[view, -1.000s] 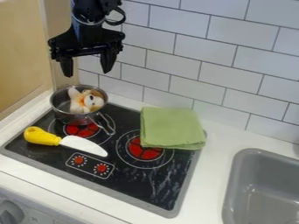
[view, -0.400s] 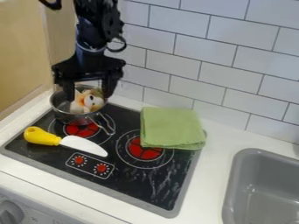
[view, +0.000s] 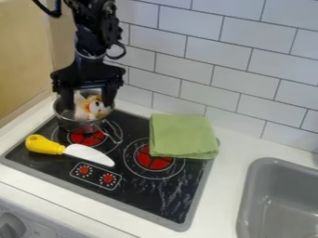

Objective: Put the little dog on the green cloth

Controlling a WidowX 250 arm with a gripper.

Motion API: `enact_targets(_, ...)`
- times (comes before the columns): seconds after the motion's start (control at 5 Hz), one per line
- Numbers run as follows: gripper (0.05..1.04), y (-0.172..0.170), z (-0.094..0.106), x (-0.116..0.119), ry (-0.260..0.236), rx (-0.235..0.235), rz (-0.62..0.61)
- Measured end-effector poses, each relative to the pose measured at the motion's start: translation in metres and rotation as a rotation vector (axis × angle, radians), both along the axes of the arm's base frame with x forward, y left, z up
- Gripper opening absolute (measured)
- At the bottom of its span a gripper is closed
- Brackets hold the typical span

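Observation:
The gripper point(view: 89, 103) hangs over the metal pot at the upper left, open, its two fingers reaching down at the pot's mouth on either side of the little dog. The little dog point(view: 93, 108), white and orange with a dark nose, sits inside the pot point(view: 77, 125). A folded green cloth point(view: 182, 135) lies to the right, over the stove's back right corner and partly over a burner.
The black stove point(view: 155, 195) bears the pot and a toy knife point(view: 89, 154) with a yellow handle in front of it. A grey sink point(view: 247, 186) is at the right. White tiled wall point(view: 248, 56) stands behind, a tan panel point(view: 22, 56) at left.
The gripper has come down from above the pot to the dog's level, shifting slightly left most recently. The dog, pot, knife and cloth have stayed in place.

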State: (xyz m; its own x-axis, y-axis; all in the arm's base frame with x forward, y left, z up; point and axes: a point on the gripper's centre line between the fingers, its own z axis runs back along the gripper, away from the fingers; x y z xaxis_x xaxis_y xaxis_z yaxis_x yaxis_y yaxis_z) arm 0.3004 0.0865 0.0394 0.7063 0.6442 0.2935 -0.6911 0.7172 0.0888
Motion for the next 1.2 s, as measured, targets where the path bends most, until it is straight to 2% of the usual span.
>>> enact_targets(0.2,1.000,0.004,0.000,0.006,0.001,0.006,-0.001)
enact_targets(0.6,1.000,0.016,-0.014,0.010,0.031,0.000,0.024)
enact_targets(0.8,0.964,0.018,-0.016,0.020,0.022,0.000,0.023)
enact_targets(1.0,0.688,0.020,-0.019,0.026,0.024,0.007,0.033)
enact_targets(1.2,0.473,0.024,-0.022,0.030,0.028,0.020,0.047)
